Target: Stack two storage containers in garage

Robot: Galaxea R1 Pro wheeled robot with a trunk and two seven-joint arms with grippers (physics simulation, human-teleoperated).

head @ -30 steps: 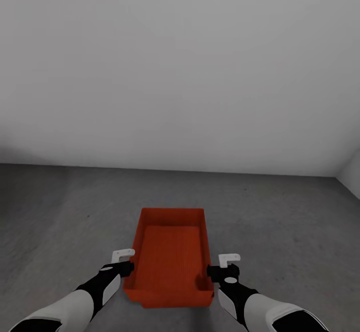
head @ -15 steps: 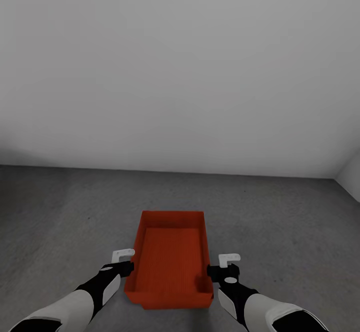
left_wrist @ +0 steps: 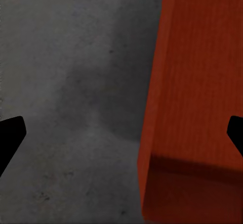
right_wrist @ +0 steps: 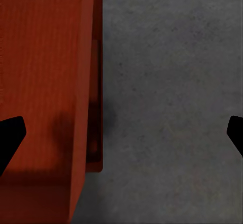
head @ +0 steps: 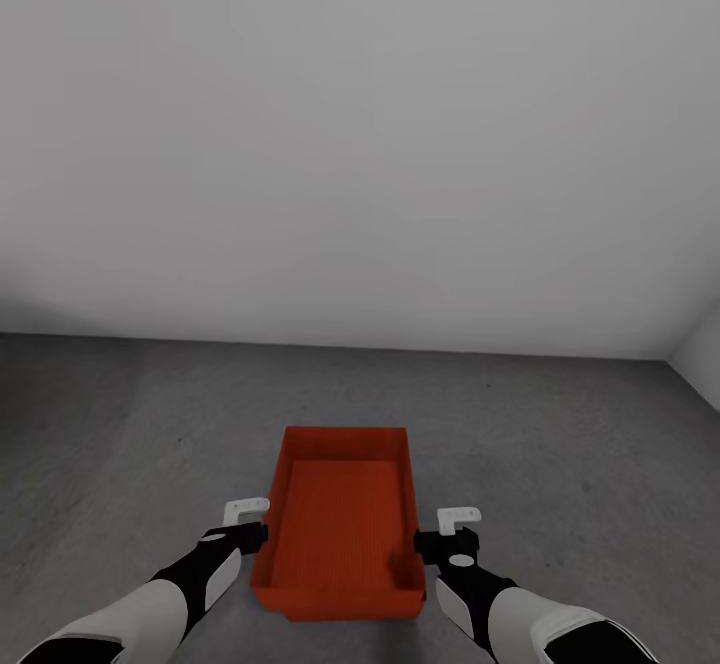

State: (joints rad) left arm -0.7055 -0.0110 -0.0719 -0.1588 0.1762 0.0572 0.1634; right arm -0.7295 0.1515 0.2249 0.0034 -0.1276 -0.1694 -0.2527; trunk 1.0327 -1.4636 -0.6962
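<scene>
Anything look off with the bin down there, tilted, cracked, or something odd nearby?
Nothing stands out. The red-orange rectangular plastic bin sits level on another red-orange bin on the dark grey concrete floor, lidless, empty and undamaged, roughly square to the pale grey wall. The left tool and right tool flank it, both open, not gripping it.

A plain pale grey wall (head: pixel 360 144) rises ahead, meeting a side wall (head: pixel 702 344) at right.

The red-orange bin (head: pixel 340 529) sits lower in view and slightly farther from the camera than a second ago, but stays put on the bin beneath it between the left gripper (head: pixel 252 529) and right gripper (head: pixel 440 536).
</scene>
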